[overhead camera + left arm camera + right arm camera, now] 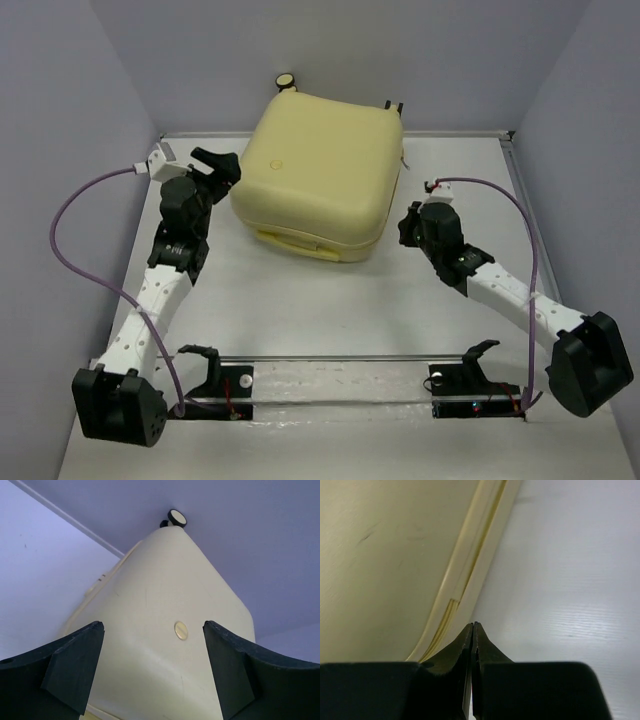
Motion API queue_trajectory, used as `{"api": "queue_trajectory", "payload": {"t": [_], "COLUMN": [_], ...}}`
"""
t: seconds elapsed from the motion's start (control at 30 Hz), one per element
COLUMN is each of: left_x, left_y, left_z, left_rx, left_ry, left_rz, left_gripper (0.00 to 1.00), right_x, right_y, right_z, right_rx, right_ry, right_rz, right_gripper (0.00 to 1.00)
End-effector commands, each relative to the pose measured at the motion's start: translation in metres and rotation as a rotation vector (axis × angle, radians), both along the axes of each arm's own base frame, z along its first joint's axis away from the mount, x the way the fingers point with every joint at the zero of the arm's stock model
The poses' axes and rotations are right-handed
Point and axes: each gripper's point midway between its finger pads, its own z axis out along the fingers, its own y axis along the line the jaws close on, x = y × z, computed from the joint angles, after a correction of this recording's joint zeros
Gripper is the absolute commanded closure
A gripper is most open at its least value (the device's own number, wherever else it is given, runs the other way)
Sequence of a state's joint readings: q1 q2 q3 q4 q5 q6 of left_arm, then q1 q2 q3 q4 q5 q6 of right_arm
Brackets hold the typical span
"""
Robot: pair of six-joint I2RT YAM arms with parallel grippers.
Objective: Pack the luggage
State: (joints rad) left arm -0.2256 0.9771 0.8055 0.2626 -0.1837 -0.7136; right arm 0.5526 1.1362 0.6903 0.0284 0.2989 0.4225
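Note:
The luggage (318, 170) is a pale yellow hard-shell suitcase lying closed and flat at the back middle of the table. A black-and-cream caster wheel (285, 81) shows at its far edge. My left gripper (225, 172) is open at the case's left side, fingers spread level with the shell; the left wrist view shows the shell (165, 645) and a small round badge (181, 630) between the fingers. My right gripper (404, 222) is shut and empty beside the case's right front corner; the right wrist view shows its tips (473, 625) by the case's seam (455, 600).
A clear rail with two black brackets (340, 380) runs across the near edge between the arm bases. Grey walls enclose the table on the left, back and right. A purple cable (70, 250) loops off each arm.

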Motion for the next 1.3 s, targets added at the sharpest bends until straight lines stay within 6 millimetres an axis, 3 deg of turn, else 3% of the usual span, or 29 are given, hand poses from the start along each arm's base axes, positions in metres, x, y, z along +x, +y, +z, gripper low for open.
{"api": "queue_trajectory", "payload": {"t": [0.0,0.07,0.1,0.2,0.23,0.37,0.53,0.67,0.7,0.77,0.8,0.83,0.87,0.9,0.97,1.03,1.07,1.27], "left_x": [0.047,0.070,0.089,0.112,0.122,0.137,0.141,0.133,0.134,0.120,0.108,0.100,0.082,0.074,0.056,0.027,0.010,-0.045], "left_y": [0.016,0.030,0.046,0.061,0.065,0.068,0.054,0.022,0.016,0.007,0.003,0.002,-0.013,-0.015,-0.021,-0.032,-0.030,-0.055], "left_z": [0.007,-0.006,-0.020,-0.038,-0.064,-0.104,-0.145,-0.163,-0.157,-0.167,-0.182,-0.176,-0.192,-0.185,-0.192,-0.203,-0.220,-0.211], "left_rx": [-0.023,-0.041,-0.065,-0.071,-0.068,-0.060,-0.113,-0.102,-0.100,-0.116,-0.149,-0.161,-0.173,-0.176,-0.184,-0.202,-0.196,-0.135], "left_ry": [0.059,0.117,0.160,0.222,0.284,0.383,0.449,0.474,0.455,0.462,0.466,0.441,0.455,0.426,0.421,0.416,0.433,0.357], "left_rz": [-0.049,-0.051,-0.058,-0.083,-0.082,-0.096,-0.156,-0.192,-0.202,-0.212,-0.213,-0.208,-0.220,-0.216,-0.215,-0.219,-0.188,-0.233], "left_gripper": [0.08,0.08,0.09,0.09,0.09,0.09,0.10,0.11,0.11,0.11,0.11,0.12,0.12,0.12,0.13,0.13,0.14,0.14], "right_x": [0.038,0.050,0.055,0.070,0.078,0.093,0.110,0.125,0.128,0.136,0.138,0.142,0.145,0.145,0.149,0.152,0.154,0.164], "right_y": [-0.006,-0.005,-0.007,0.001,0.002,0.000,-0.002,-0.008,-0.006,0.006,0.012,0.021,0.022,0.030,0.043,0.054,0.065,0.103], "right_z": [0.032,0.033,0.033,0.035,0.033,0.029,0.025,0.020,0.019,0.018,0.019,0.019,0.019,0.020,0.022,0.024,0.026,0.044], "right_rx": [0.021,0.016,0.018,0.016,0.010,-0.003,-0.007,0.000,0.000,0.003,0.009,0.018,0.019,0.035,0.052,0.066,0.083,0.134], "right_ry": [-0.047,-0.047,-0.043,-0.038,-0.031,-0.019,-0.005,0.018,0.025,0.032,0.031,0.033,0.034,0.036,0.035,0.034,0.033,0.000], "right_rz": [-0.023,-0.027,-0.033,-0.009,-0.004,-0.013,-0.023,-0.032,-0.026,0.027,0.054,0.094,0.098,0.133,0.200,0.258,0.311,0.524], "right_gripper": [0.93,0.93,0.93,0.93,0.93,0.93,0.93,0.93,0.93,0.93,0.93,0.93,0.93,0.93,0.93,0.93,0.93,0.87]}}
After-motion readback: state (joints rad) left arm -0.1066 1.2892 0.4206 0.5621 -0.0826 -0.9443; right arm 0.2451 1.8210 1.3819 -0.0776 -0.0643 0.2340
